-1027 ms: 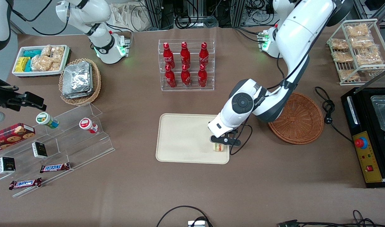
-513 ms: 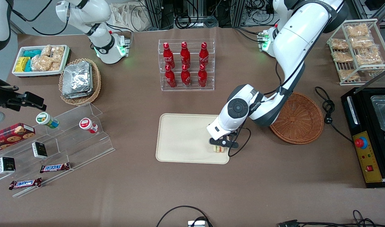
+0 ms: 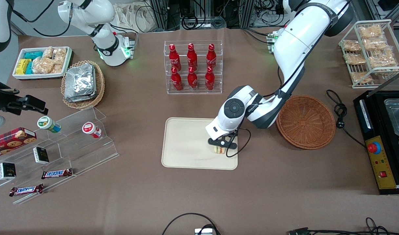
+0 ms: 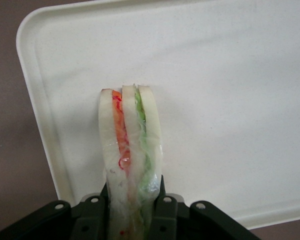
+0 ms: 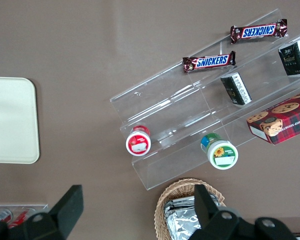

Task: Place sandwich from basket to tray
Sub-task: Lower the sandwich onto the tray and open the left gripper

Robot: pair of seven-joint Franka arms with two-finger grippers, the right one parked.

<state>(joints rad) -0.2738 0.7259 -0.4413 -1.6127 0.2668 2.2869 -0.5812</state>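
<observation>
The sandwich (image 3: 220,149) (image 4: 131,150), pale bread with orange, red and green filling, stands on edge over the cream tray (image 3: 186,143) (image 4: 230,90), near the tray's end toward the working arm. My gripper (image 3: 221,147) (image 4: 133,200) is shut on the sandwich, a black finger pressing each bread face. The reddish-brown wicker basket (image 3: 306,121) sits on the table beside the tray, toward the working arm's end, with nothing visible in it.
A clear rack of red bottles (image 3: 193,67) stands farther from the front camera than the tray. A black appliance (image 3: 384,143) and a wire shelf of snack packets (image 3: 371,52) sit at the working arm's end. Clear display steps (image 3: 65,143) and a foil-packet basket (image 3: 82,84) lie toward the parked arm's end.
The gripper carried the sandwich from the tray's corner nearest the basket a little further in over the tray, toward the parked arm's end. The arm's elbow followed.
</observation>
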